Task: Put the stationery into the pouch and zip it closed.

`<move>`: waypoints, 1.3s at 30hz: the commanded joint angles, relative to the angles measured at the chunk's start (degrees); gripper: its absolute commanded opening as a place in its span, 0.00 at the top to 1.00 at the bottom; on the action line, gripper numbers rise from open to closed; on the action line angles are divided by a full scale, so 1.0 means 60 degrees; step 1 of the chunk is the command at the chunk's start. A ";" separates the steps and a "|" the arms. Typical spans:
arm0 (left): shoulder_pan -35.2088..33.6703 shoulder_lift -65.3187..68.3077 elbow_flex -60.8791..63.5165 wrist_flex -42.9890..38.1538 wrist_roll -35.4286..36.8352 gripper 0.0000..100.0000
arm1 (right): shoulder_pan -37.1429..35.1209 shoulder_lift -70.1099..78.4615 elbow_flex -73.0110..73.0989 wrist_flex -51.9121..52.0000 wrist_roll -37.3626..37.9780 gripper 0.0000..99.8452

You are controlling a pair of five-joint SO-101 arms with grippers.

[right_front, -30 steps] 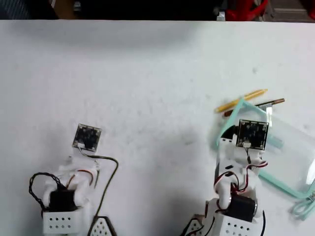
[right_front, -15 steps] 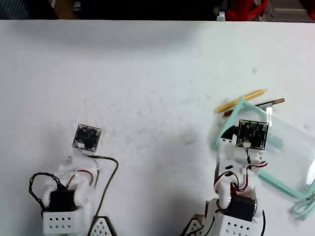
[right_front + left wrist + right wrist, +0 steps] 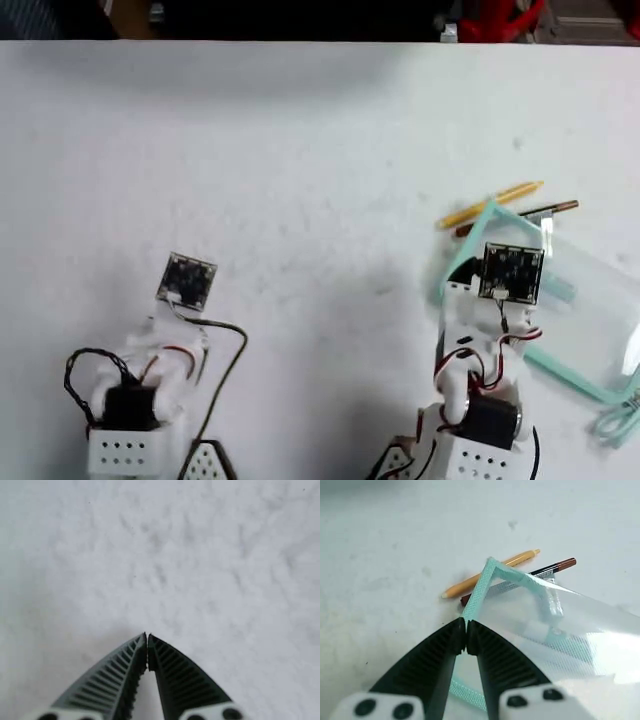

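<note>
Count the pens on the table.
2. A yellow pen and a brown pen lie side by side at the far corner of the pouch, outside it; the arm may hide more.

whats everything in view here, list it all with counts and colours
pouch: one, clear with teal edging, right side of the table
yellow pen: one, yellow, at the pouch's far corner
brown pen: one, brown, beside the yellow pen, its middle under the pouch
cord: one, teal, at the pouch's near right end
table: one, white
left gripper: one, dark fingers, shut over bare table
right gripper: one, black fingers, shut over the pouch's teal edge
</note>
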 commanded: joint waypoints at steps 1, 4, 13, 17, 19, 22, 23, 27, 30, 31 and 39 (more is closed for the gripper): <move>0.0139 -0.0066 0.0000 0.0059 0.0044 0.97 | 0.0037 -0.0110 -0.0044 -0.0007 -0.0073 0.98; 0.0125 -0.0081 -0.0542 -0.0176 0.0059 0.97 | 0.0037 -0.0110 -0.0044 -0.0007 -0.0073 0.98; 0.1824 -0.0081 -0.4835 -0.0029 0.0059 0.97 | 0.0037 -0.0110 0.0425 -0.0711 -0.0059 0.98; 0.3114 -0.0081 -0.4396 -0.1055 0.0000 0.97 | 0.0037 -0.0110 0.0557 -0.0930 -0.0059 0.98; 0.3509 -0.0081 -0.3956 -0.1363 -0.0117 0.96 | 0.0037 -0.0110 0.0557 -0.0930 -0.0059 0.98; 0.3158 -0.0081 -0.3311 -0.1553 -0.1055 0.92 | 0.0037 -0.0110 0.0557 -0.0930 -0.0059 0.98; 0.2879 -0.0081 -0.3136 -0.1656 -0.1407 0.91 | 0.0037 -0.0110 0.0557 -0.0930 -0.0059 0.98; 0.1736 -0.0081 -0.2740 -0.3546 -0.1392 0.93 | 0.0037 -0.0110 0.0557 -0.0930 -0.0059 0.98; 0.1736 -0.0081 -0.2799 -0.4454 -0.0806 0.95 | 0.0037 -0.0110 0.0571 -0.0930 -0.0059 0.98; 0.1810 -0.0066 -0.2916 -0.4440 -0.0674 0.96 | 0.0037 -0.0110 0.0571 -0.0930 -0.0059 0.98; 0.1927 -0.0037 -0.3048 -0.3590 -0.0527 0.95 | -0.0799 -0.0110 0.0747 -0.0960 -0.0044 0.98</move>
